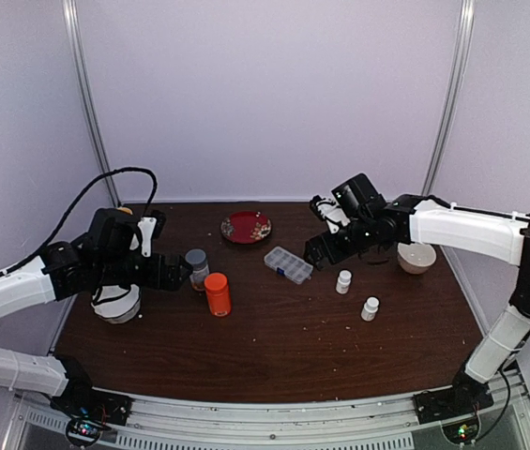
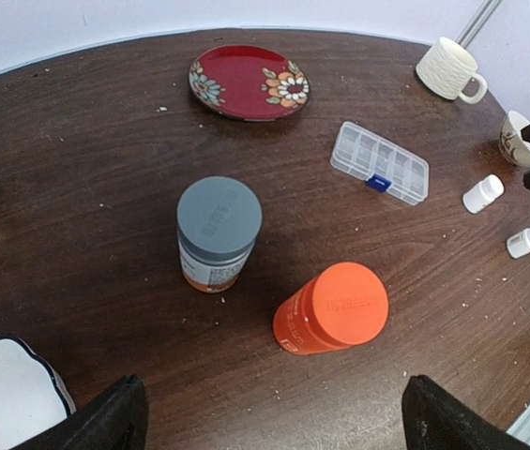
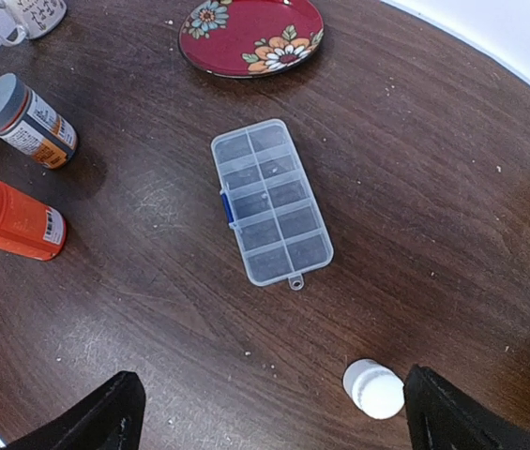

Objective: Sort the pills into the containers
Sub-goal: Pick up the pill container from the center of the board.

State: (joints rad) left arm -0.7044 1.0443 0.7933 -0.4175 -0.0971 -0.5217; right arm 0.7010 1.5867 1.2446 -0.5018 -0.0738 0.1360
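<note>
Nearest the arm bases in the top view stand two small white bottles [image 1: 370, 308] and an orange bottle [image 1: 217, 293]. The white pair is at about 4 o'clock from the organiser box [image 1: 288, 264] and the orange one at about 8 o'clock. The left gripper [image 1: 175, 272] hangs over the table's left side with its fingers spread wide and nothing between them. It faces a grey-capped bottle [image 1: 196, 267] just behind the orange one. The organiser box lies flat near the table's middle, touching nothing. Its long axis runs from roughly 10 o'clock to 4 o'clock in the top view, and from 11 to 5 in the right wrist view. There its blue latch [image 3: 226, 206] sits on the long side at 9 o'clock, and a small tab sticks out of the short end at 5 o'clock. Its compartments [image 3: 283, 195] form two rows along the length, and the clear lid looks shut. The right gripper [image 3: 274, 412] hovers above the box — fingers wide apart, gripping nothing. Pale specks [image 2: 163, 109] dot the dark table [image 1: 274, 356], too small to identify. Farther back, at about 11 o'clock from the box, lies a red flowered plate [image 1: 246, 227] — a white bowl [image 1: 416, 257] sits at 3 o'clock.
</note>
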